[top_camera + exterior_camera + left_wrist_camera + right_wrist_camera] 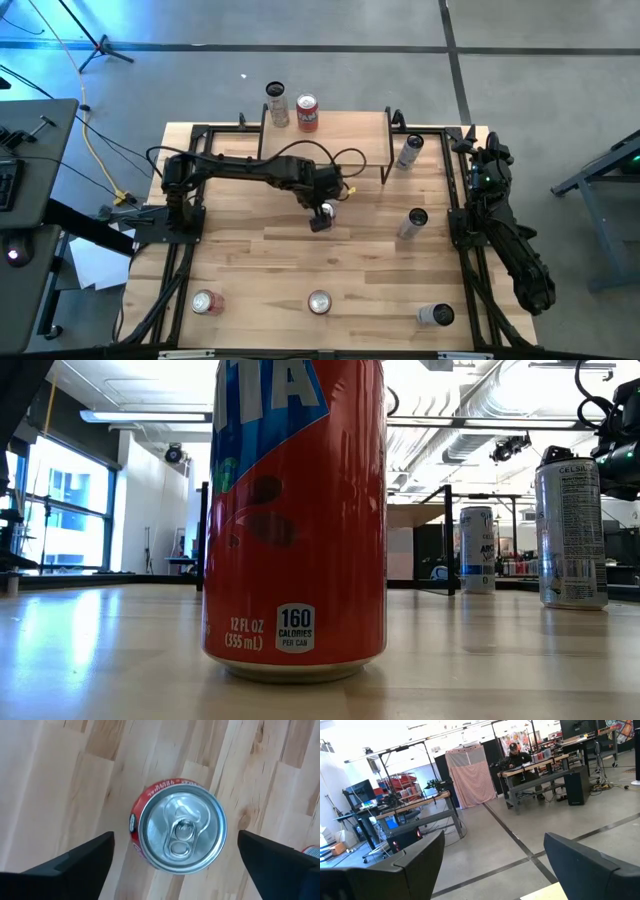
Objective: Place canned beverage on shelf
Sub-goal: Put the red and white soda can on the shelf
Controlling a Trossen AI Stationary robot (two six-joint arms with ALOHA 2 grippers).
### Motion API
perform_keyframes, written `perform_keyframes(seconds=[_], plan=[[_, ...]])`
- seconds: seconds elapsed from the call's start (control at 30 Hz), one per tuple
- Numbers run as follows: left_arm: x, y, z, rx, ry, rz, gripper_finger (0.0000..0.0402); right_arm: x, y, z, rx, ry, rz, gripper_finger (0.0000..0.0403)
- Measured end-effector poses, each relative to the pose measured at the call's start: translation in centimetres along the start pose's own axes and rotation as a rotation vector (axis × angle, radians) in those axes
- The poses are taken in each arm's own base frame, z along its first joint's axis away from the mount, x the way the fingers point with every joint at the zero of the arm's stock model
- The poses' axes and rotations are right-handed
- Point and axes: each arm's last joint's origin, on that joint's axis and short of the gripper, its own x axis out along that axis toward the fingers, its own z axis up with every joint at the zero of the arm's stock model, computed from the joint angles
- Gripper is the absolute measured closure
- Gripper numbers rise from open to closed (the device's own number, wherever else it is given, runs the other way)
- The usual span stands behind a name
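Observation:
A red can with a silver top (pixel 180 832) stands upright on the wooden table (pixel 260 260), in front of the shelf. My left gripper (pixel 322 215) hangs over it pointing down, open, with one finger (pixel 75 865) on each side of the can and clear of it. In the high view the gripper hides most of this can. The shelf (pixel 345 135), a light board on black legs, stands at the table's far edge. A silver can (pixel 277 103) and a red can (pixel 307 112) stand on its left part. My right gripper (pixel 492 865) is open and empty at the table's far right corner (pixel 480 150).
Other cans stand on the table: two to the right of the shelf (pixel 410 152) (pixel 412 222) and three along the near edge (pixel 205 302) (pixel 318 302) (pixel 435 315). The middle near one fills the low view (pixel 295 520). Black rails (pixel 185 270) run along both sides of the table.

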Motion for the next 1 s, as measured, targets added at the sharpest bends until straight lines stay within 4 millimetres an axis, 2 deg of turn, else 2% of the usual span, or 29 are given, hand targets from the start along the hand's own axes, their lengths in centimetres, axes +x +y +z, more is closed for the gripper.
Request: perform_keyframes(seconds=[0.23, 0.6, 1.0], plan=[[-0.1, -1.6, -0.6, -0.05, 0.015, 0.087, 0.0003, 0.0, 0.0, 0.0, 0.0, 0.0, 0.0, 0.0075], [-1.9, -6.2, -1.6, -0.166, -0.095, 0.303, 0.0002, 0.0, 0.0, 0.0, -0.001, 0.0, 0.0, 0.0075], [-2.5, -12.5, -4.7, -0.324, -0.446, 0.528, 0.0002, 0.0, 0.0, 0.0, -0.001, 0.001, 0.0, 0.0075]])
